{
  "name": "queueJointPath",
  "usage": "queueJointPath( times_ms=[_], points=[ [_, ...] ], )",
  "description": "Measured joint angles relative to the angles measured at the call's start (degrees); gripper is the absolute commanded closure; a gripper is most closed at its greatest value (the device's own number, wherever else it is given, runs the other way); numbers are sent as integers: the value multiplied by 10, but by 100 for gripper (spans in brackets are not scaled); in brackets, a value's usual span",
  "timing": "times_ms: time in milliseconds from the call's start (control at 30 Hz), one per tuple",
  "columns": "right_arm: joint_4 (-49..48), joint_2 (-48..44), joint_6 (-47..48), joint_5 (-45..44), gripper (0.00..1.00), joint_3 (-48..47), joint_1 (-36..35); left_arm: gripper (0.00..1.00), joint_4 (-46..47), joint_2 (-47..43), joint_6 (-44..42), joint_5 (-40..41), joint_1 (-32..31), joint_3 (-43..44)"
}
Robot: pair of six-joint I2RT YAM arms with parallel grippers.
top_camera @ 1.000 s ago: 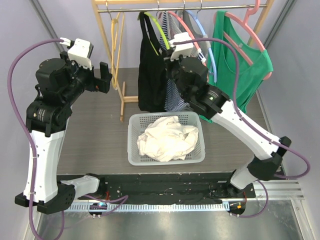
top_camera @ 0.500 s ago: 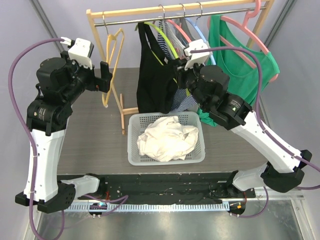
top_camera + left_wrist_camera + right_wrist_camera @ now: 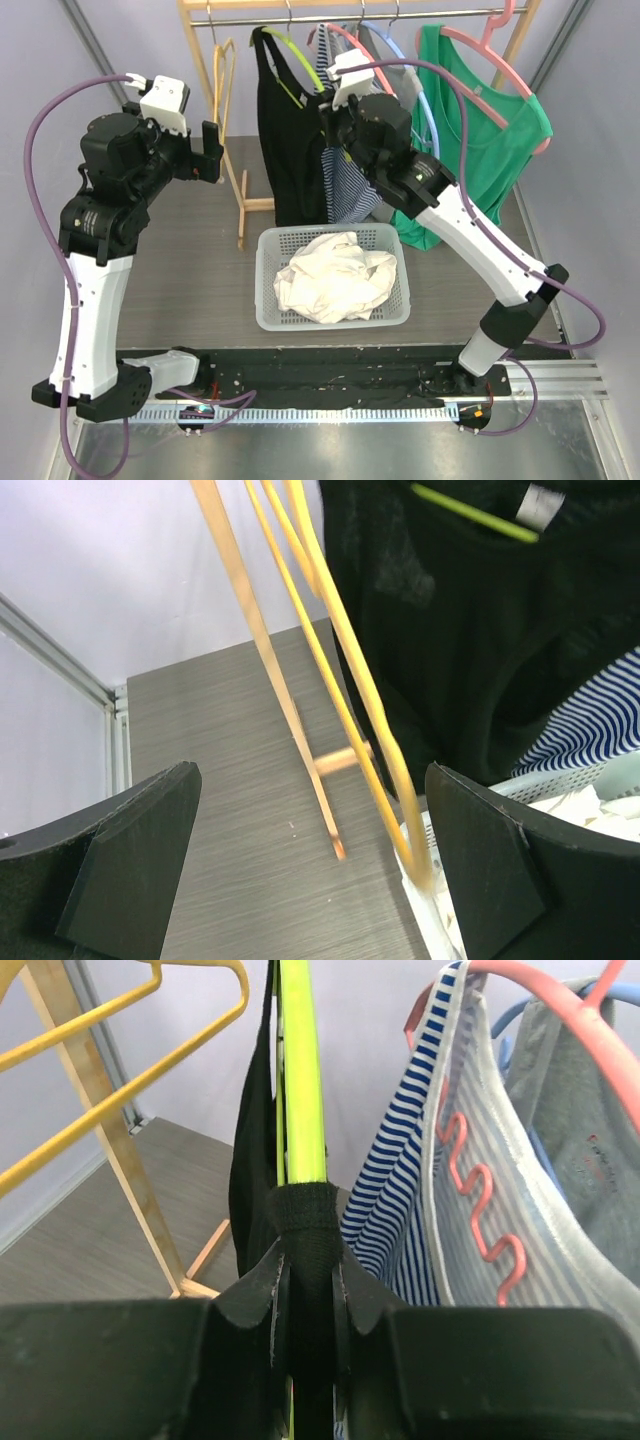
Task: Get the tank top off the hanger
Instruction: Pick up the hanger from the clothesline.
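Note:
The black tank top hangs from a lime-green hanger on the rail. My right gripper is shut on its shoulder strap, right where the strap wraps the green hanger; the right gripper pinches the black fabric between both fingers. My left gripper hovers wide open to the left of the top, holding nothing. In the left wrist view the open left gripper looks past an empty yellow hanger at the black top.
A white basket holding a white cloth sits below the rail. A striped top, a grey top and a green top on a pink hanger hang to the right. The wooden rack post stands near my left gripper.
My right arm has swung left with the strap still in its grip, and the black top and its neighbours have shifted left along the rail. The left arm has barely moved.

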State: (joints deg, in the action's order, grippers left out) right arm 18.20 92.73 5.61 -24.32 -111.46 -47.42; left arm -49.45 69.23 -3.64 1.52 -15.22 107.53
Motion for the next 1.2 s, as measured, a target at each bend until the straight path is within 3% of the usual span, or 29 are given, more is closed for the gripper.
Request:
queueJointPath(
  times_ms=[267, 500, 933, 1200],
  points=[
    [19, 28, -22, 41, 99, -46, 76, 0, 1, 12, -1, 9, 0, -2],
    [15, 28, -32, 72, 99, -42, 88, 0, 0, 13, -1, 9, 0, -2],
    [-205, -15, -13, 99, 99, 138, 80, 0, -1, 10, -3, 9, 0, -2],
    [-256, -18, 25, 64, 99, 156, 60, 0, -1, 8, -5, 9, 0, -3]
  ],
)
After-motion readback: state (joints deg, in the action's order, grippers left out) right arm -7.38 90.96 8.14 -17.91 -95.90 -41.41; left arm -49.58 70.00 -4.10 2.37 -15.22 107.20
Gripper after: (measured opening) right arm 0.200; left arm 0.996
